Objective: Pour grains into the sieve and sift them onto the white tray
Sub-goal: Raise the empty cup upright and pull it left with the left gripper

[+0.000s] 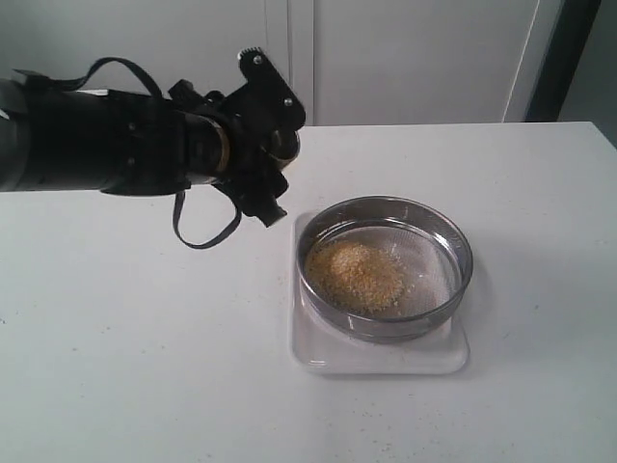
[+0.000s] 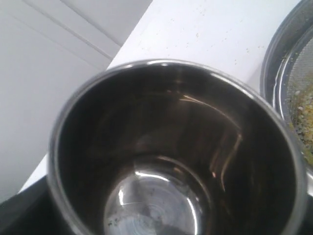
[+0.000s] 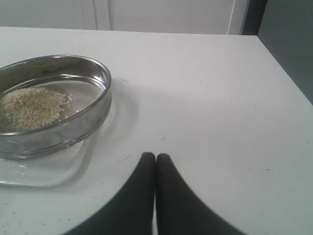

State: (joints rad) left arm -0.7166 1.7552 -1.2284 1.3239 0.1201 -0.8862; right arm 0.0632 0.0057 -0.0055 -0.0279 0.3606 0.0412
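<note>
Now the left pincer [image 1: 273,140] grips one smooth, round steel cup [image 2: 171,147], shiny and dark inside, held above the matte white table [image 1: 116,338]. Below that pincer and near it, one shallow round steel sieve [image 1: 461,253] with fine mesh sits on one glossy white tray [image 1: 386,359]. A single coarse golden heap of grains [image 1: 357,275] lies inside the sieve. The right pincer [image 3: 155,156] has its two dark, tapered fingers [image 3: 142,196] pressed together, with the sieve off to its left.

1. The left arm [image 1: 96,145] is a thick matte-black cylinder with a brass-coloured ring [image 1: 223,147] at its wrist.
2. Thin black cables [image 1: 204,239] loop above and below it.
3. The left tool [image 1: 273,140] is black, with small silver screws [image 1: 286,101].
4. The right tool [image 3: 155,159] has two smooth black fingers [image 3: 139,196] that taper to rounded tips.
</note>
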